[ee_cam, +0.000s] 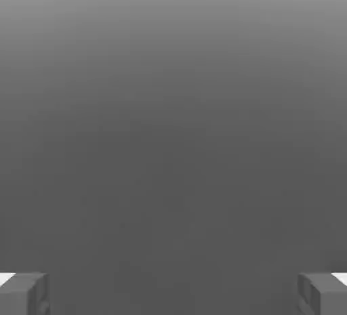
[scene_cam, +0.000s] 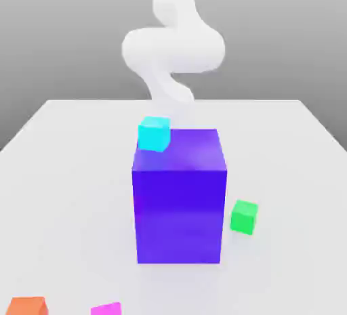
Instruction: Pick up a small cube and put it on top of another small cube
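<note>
Between the widely parted jaws of the pincer (ee_cam: 173, 295), can make out no cube at all: open, holding nothing. Well apart from the pincer, past the big blue-violet block (scene_cam: 179, 215) from the arm (scene_cam: 173, 49), can see the small magenta cube (scene_cam: 106, 309) at the near edge of the exterior view, partly cut off by the frame. Can't tell from so little of it about any contact underneath, but would judge it to be on the table (scene_cam: 74, 171), with no other cube visible on top or below.

Closer to the pincer's side of the scene, can spot the cyan cube (scene_cam: 154, 134), apparently resting on the block near its far corner, towards the exterior view's left. Away from the pincer too, can find the green cube (scene_cam: 244, 217) just beside the block, towards the exterior view's right, and the orange cube (scene_cam: 27, 306) out near the magenta one.

As for progress, would call it the very start: not gripped, not lifted, not stacked. Left to do: bring the pincer around or over the block, close on the magenta cube, raise it, set it squarely on another small cube, let go and back off.
</note>
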